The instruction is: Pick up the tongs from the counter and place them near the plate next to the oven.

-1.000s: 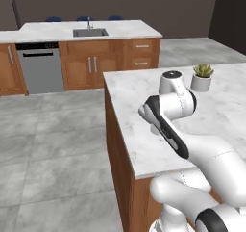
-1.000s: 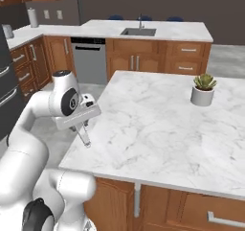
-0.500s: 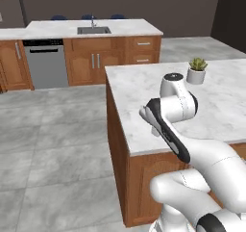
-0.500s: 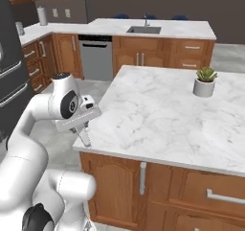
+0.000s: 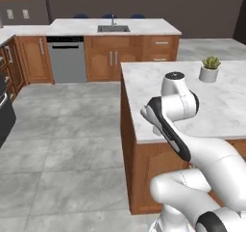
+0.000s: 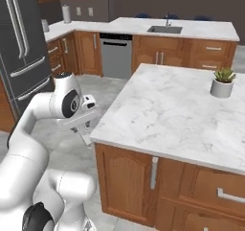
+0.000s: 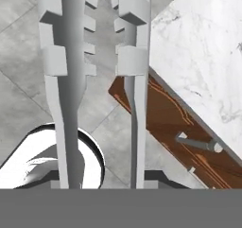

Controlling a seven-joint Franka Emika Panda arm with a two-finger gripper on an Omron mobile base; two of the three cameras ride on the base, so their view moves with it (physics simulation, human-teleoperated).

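Slim ridged grey metal gripper fingers rise lengthwise with nothing between them, veined white marble surface (image 6: 167, 108) just beside

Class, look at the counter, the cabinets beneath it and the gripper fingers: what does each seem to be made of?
The counter: white marble, going by its grey veins, fairly smooth. The cabinets: brown varnished wood with grain showing, and metal-looking handles. The gripper fingers: flat matte grey, probably metal, though plastic is possible.
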